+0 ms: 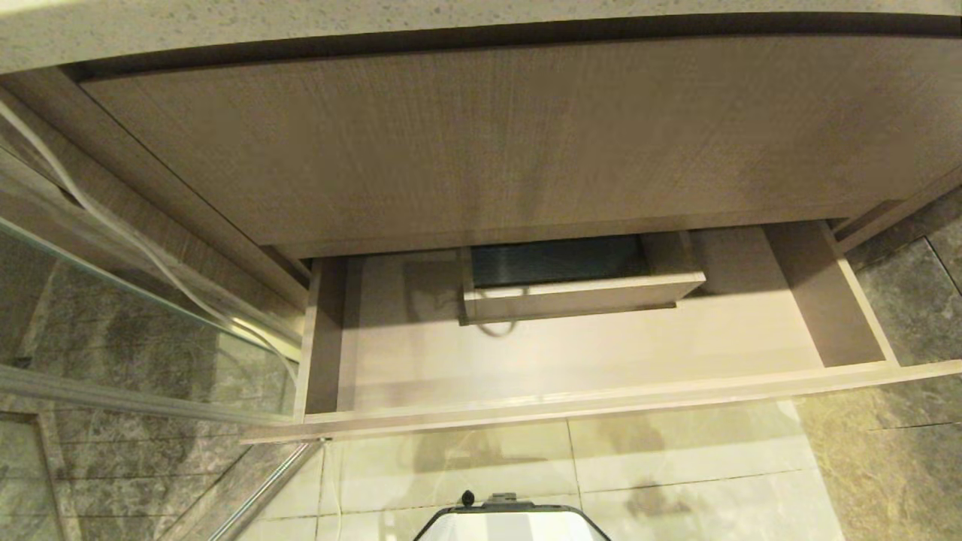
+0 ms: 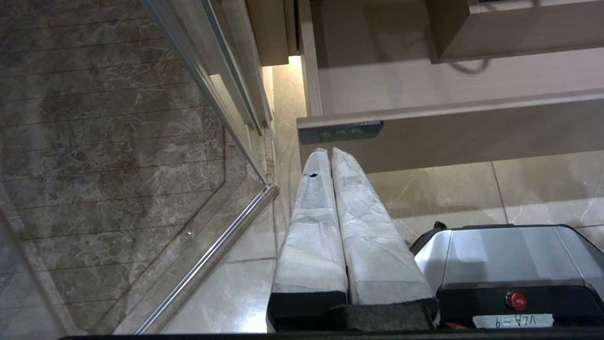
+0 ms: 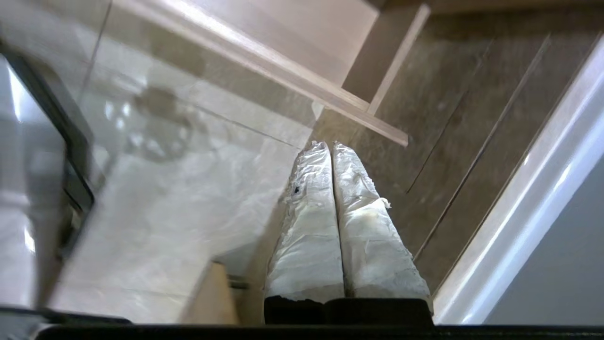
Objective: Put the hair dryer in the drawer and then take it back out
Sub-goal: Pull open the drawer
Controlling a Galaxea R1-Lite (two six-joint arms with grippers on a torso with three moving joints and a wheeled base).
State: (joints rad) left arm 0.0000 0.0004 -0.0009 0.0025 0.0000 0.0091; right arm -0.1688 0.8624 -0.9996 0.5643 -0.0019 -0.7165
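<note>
Drawer standing open, dryer nowhere shown

Drawer [image 1: 571, 353] is being shown pulled out at six o'clock of the tall front panel [image 1: 481, 143]; no hair dryer is being seen in it. Right gripper [image 3: 329, 146] and left gripper [image 2: 329, 152] are being held clenched, empty, over floor tiles [image 1: 676, 481]. Judged: the dryer must first be located.

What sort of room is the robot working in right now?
Most likely a bathroom: a wood-grain vanity with a stone counter and an open drawer, a glass partition like a shower screen, and marble-look floor tiles.
</note>
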